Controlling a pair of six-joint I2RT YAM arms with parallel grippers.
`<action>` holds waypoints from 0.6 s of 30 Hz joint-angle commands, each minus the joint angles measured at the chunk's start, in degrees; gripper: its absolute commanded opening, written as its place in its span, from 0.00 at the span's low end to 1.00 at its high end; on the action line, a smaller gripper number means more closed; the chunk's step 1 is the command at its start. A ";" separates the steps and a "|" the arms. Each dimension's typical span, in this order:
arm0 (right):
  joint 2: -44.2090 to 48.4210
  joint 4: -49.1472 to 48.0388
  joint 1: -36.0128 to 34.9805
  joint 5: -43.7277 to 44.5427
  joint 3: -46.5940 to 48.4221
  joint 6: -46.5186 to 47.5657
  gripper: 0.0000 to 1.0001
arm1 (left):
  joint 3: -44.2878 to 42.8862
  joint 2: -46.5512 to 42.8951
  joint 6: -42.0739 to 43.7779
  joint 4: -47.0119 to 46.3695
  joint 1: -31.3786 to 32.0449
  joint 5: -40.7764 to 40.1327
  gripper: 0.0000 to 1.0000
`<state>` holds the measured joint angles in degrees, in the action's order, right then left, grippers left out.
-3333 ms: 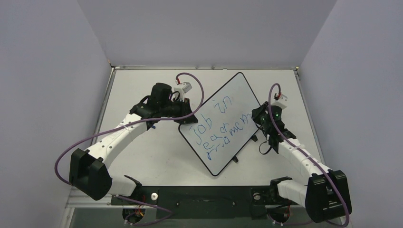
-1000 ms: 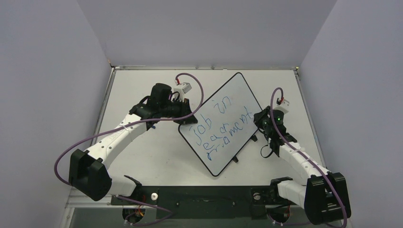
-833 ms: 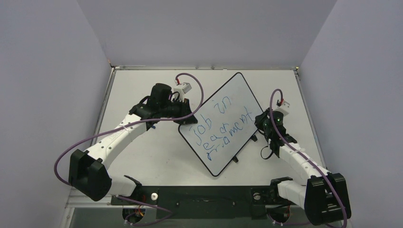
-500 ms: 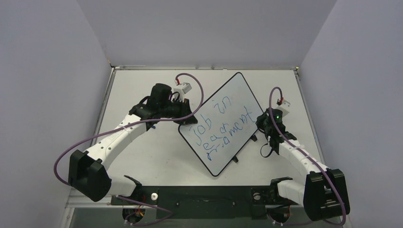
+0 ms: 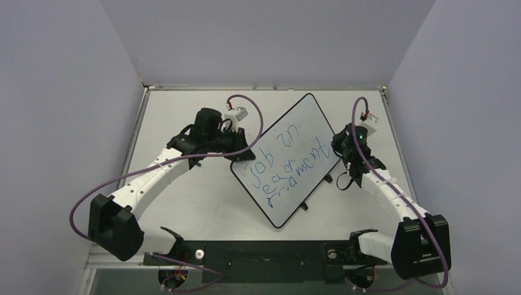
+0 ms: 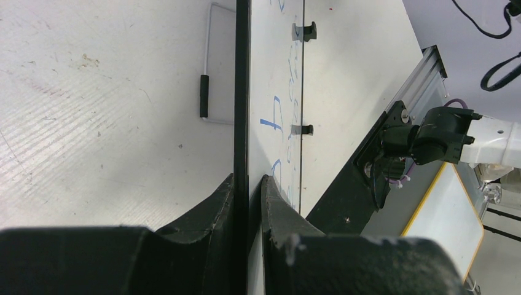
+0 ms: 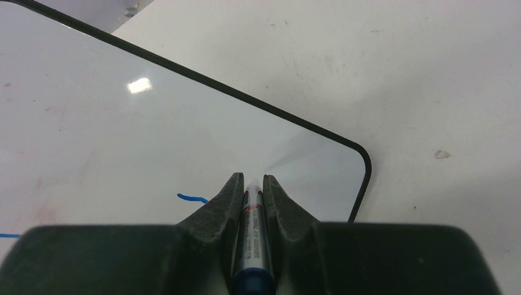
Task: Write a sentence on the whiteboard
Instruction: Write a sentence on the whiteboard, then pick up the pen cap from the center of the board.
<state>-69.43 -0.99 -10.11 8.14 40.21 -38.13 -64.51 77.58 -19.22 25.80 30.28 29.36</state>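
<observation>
Blue sentence (image 5: 287, 167) on angled whiteboard (image 5: 305, 115)

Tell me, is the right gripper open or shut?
Shut on the marker: the right gripper has both fingers pressed against its barrel, over the whiteboard.

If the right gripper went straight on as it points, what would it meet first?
Probably the whiteboard: the marker in the right gripper aims at its face near the rounded corner; depth unclear.

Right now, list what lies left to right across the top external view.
The white-and-black left robot arm → large white rectangular whiteboard with thin black border → white-and-black right robot arm.
</observation>
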 commanded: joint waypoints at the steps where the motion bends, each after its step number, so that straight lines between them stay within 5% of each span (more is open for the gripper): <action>1: 6.98 4.70 -0.09 2.28 2.98 1.49 0.00 | 0.48 -0.97 6.13 2.68 0.39 -5.54 0.00; 18: 14.83 7.25 -0.13 0.36 1.10 2.65 0.00 | 1.07 -3.27 5.08 4.30 0.48 -6.71 0.00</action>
<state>-56.40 6.66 -10.11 8.58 40.53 -36.42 -64.45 76.75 -19.20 26.28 30.46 29.04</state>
